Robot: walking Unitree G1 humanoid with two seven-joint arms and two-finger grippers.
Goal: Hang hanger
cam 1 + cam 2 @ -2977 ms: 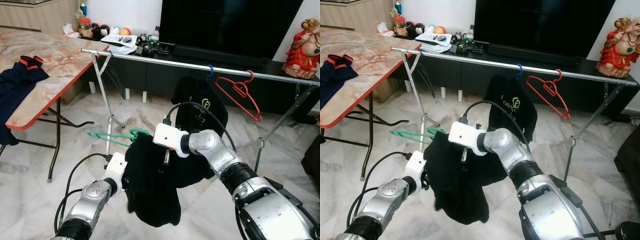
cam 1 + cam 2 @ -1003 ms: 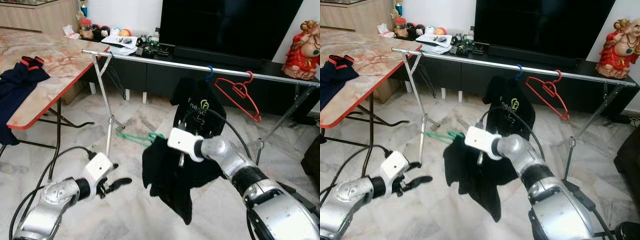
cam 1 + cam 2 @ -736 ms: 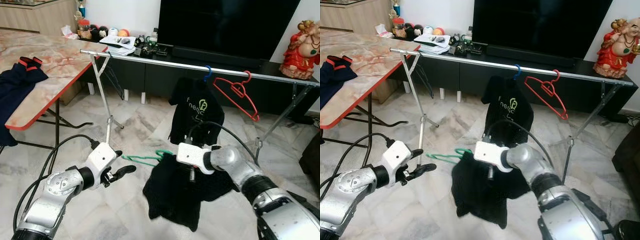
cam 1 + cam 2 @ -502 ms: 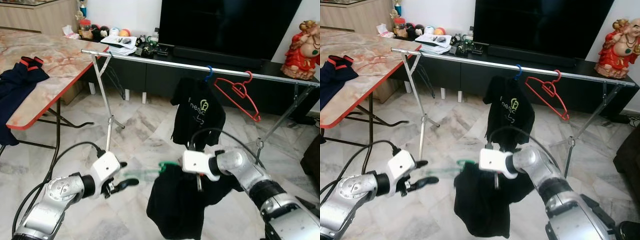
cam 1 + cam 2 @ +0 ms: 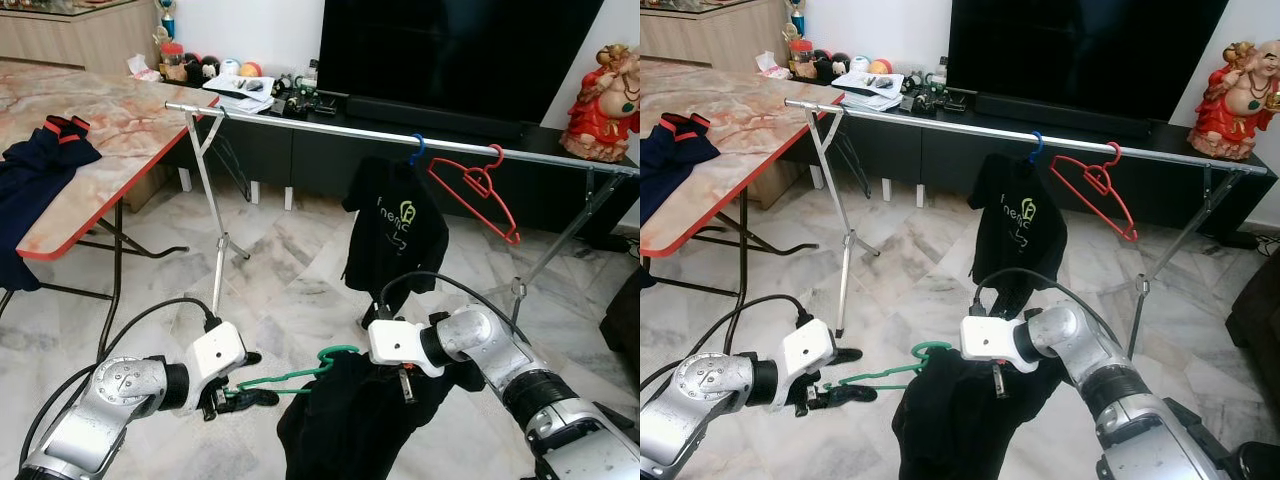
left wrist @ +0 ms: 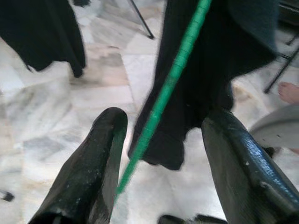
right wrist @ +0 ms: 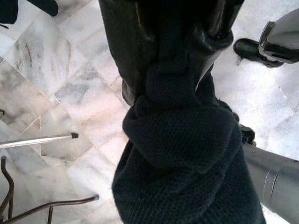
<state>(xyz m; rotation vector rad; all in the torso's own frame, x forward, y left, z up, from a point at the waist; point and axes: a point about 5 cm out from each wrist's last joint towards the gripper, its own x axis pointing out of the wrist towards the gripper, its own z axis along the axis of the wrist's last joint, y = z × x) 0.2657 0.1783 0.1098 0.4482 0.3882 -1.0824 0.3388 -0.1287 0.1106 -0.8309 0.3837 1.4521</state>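
A green hanger (image 5: pixel 290 377) lies almost level low over the floor, its hook (image 5: pixel 336 352) by a black garment (image 5: pixel 350 420). The garment hangs bunched from my right gripper (image 5: pixel 403 384), which is shut on its fabric (image 7: pixel 177 140). My left gripper (image 5: pixel 248 398) is at the hanger's far end. In the left wrist view its fingers (image 6: pixel 100 154) stand open with the green bar (image 6: pixel 168 84) between them, close to one finger. Behind, a silver rail (image 5: pixel 330 125) carries a black T-shirt (image 5: pixel 397 225) on a blue hook and a bare red hanger (image 5: pixel 482 185).
A marble-topped folding table (image 5: pixel 110 130) with a navy garment (image 5: pixel 35 170) stands at the left. The rack's crossed legs (image 5: pixel 217 235) stand on the marble floor (image 5: pixel 290 270). A dark TV (image 5: pixel 450 50), a low cabinet and a red figurine (image 5: pixel 605 100) lie behind the rail.
My right gripper has lowered the black garment and green hanger toward the floor. My left gripper has moved left and now has the hanger's end between its fingers.
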